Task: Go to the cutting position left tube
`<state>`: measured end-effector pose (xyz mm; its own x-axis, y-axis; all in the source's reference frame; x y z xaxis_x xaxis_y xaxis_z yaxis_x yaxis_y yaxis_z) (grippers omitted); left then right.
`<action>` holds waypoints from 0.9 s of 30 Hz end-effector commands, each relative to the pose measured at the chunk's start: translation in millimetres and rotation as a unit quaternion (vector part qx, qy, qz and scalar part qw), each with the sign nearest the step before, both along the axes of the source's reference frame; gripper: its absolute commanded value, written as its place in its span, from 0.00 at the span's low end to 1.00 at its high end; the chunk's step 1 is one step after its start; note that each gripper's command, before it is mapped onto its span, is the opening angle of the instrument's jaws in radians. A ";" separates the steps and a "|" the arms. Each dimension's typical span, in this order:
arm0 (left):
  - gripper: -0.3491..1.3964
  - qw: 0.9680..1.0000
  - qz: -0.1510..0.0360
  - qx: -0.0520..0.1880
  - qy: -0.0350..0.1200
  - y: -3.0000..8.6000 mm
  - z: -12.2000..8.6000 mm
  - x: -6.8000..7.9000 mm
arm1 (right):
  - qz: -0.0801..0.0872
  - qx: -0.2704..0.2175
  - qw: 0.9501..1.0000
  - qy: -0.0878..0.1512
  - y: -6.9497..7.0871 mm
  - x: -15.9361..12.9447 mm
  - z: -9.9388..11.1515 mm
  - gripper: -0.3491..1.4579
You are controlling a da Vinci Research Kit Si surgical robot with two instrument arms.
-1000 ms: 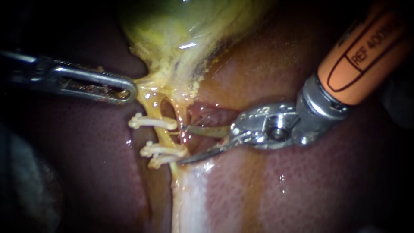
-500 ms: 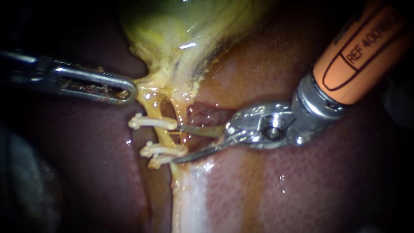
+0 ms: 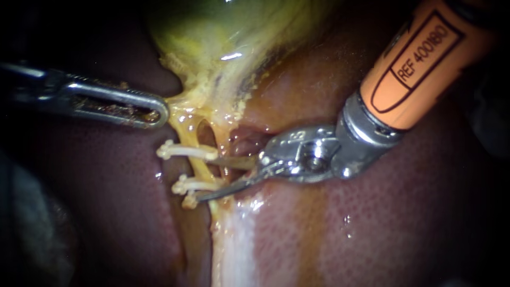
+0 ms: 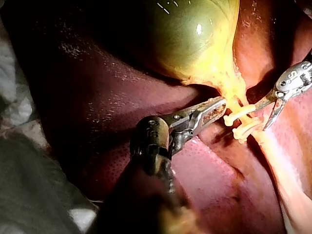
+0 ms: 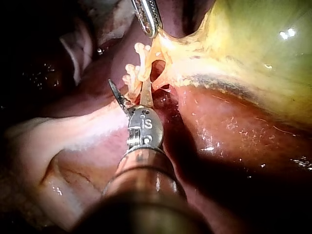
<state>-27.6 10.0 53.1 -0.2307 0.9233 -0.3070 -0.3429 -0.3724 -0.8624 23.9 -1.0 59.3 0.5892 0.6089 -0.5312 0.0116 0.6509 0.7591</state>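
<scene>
I have the right tool in from the upper right with its two thin blades spread and nothing pinched. The left tube is the pale yellow strand that runs down from the gallbladder, and it sits between the blades. The upper blade lies just under the top clip. The lower blade crosses by the two lower clips, which sit close together. The right wrist view shows the same: one blade stands clear beside the clips and the other is tucked behind the tube.

My left tool comes in from the left, its jaws pressed together on the yellow tissue at the gallbladder's neck, above the clips. Dark red liver lies all around.
</scene>
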 end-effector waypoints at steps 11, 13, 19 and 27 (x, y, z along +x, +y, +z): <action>0.00 1.000 0.000 0.000 0.000 -0.1 0.1 0.0 | 0.004 0.006 1.000 -0.006 0.7 -0.4 2.6 0.84; 0.00 1.000 0.000 0.000 0.000 -0.1 0.1 0.0 | 0.005 0.007 1.000 -0.008 0.8 -0.5 3.0 0.84; 0.00 1.000 0.000 0.000 0.000 -0.1 0.1 0.0 | 0.005 0.009 1.000 -0.009 1.0 -0.7 3.8 0.85; 0.00 1.000 0.000 0.000 0.000 -0.1 0.1 0.0 | 0.011 0.015 1.000 -0.006 1.1 -0.4 3.9 0.85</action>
<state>-27.6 9.9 53.1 -0.2301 0.9233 -0.3076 -0.3438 -0.3728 -0.8619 23.6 0.1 63.3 0.5790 0.6418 -0.5028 -0.0099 0.6223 0.7828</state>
